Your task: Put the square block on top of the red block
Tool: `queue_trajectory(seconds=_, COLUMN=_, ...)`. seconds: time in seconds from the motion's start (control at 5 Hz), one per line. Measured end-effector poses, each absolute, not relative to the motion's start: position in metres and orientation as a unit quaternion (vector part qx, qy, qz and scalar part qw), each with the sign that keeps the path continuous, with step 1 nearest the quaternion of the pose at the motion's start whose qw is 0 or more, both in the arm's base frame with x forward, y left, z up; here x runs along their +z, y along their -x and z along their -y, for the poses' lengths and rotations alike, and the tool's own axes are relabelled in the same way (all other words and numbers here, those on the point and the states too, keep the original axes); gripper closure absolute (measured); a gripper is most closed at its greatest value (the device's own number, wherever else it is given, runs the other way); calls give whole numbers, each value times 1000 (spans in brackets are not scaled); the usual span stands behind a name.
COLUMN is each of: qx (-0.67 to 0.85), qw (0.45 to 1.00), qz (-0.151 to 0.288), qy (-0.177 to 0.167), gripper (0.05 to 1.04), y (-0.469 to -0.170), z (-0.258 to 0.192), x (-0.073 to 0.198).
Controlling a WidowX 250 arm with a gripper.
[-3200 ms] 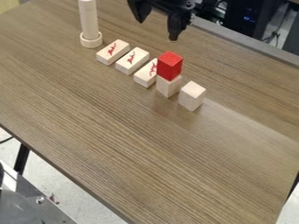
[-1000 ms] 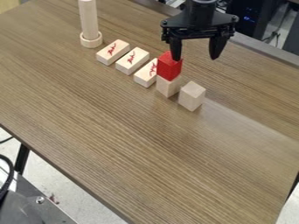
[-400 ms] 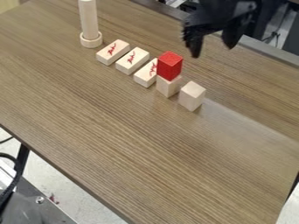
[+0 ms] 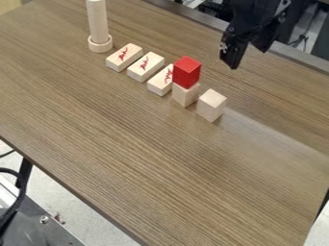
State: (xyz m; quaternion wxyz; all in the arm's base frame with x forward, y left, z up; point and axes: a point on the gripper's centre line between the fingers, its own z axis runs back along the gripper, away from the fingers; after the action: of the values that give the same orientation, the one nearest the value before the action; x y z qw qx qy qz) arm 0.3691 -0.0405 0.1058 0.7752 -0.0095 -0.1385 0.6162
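Black, two-fingered pincer [image 4: 249,58] hangs toward the upper right of the camera view, beyond the block stack, its fingers spread apart with nothing between them. The pale wooden square block [image 4: 210,105] stands alone on the brown wood-grain table [image 4: 154,168], just right of the stack. That stack is a bright red cubic block [image 4: 186,73] resting on a pale wooden cube [image 4: 185,95]. Three flat pale blocks with red markings (a tidy slanting row, really) lie to its left, near an upright pale wooden post [image 4: 97,21].
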Motion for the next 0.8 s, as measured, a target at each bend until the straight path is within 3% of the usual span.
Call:
queue_trajectory(seconds=0.6, qx=658, qw=750, qz=67, qy=9, gripper=85, y=-340, z=15, x=66)
queue_trajectory(seconds=0.8, qx=665, qw=745, qz=53, qy=33, gripper=84, y=-339, z=18, x=59)
